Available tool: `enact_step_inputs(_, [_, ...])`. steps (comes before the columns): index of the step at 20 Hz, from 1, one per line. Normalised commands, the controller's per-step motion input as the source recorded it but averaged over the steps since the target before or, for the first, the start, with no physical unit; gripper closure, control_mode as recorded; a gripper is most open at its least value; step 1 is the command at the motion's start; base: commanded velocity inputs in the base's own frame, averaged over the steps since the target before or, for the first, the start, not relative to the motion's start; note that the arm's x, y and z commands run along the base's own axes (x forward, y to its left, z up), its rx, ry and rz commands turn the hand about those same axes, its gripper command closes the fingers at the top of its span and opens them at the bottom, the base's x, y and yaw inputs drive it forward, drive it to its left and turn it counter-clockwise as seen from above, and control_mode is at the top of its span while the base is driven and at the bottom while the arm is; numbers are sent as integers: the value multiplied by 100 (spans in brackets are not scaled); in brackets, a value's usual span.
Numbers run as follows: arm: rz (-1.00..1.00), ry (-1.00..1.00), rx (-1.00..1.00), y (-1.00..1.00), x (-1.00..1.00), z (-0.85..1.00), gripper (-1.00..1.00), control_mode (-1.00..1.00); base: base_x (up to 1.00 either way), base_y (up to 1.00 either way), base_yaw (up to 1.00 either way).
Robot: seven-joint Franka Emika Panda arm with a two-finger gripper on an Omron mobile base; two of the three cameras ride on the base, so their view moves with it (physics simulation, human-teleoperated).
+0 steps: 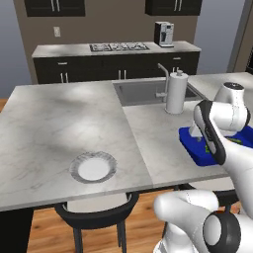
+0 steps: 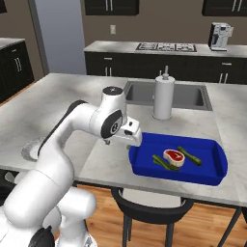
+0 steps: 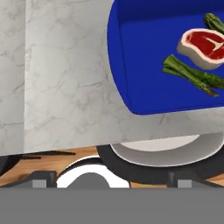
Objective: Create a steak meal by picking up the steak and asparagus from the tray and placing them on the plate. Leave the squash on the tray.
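The blue tray (image 2: 205,153) lies on the counter near its front edge, right of my arm. On it are the red steak (image 2: 174,157), the bunch of asparagus (image 2: 163,162) just in front and left of it, and the thicker squash (image 2: 189,155) behind and right. My gripper (image 2: 118,143) hangs open and empty above bare counter, just left of the tray's left end. The hand view shows the tray (image 3: 144,65), steak (image 3: 203,46), asparagus (image 3: 190,75) and squash (image 3: 214,22) at the upper right. The grey-rimmed plate (image 1: 93,168) sits empty, far to the left.
A white paper-towel roll (image 2: 163,99) stands behind the tray beside the sink (image 2: 185,96). A dark stool (image 2: 149,202) is tucked under the counter's front edge below the tray. My own arm hides most of the tray (image 1: 190,143) in the left base view.
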Motion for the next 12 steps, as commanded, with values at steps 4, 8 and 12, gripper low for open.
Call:
enact_step_inputs(4, [5,1,6,-61,41,-6,-100,-100,0,0,0])
enact_step_inputs(8, [8,7,0,-55,31,-27,-100,-100,0,0,0])
enact_step_inputs(12, [1,5,-5,-46,23,-41,-100,-100,0,0,0])
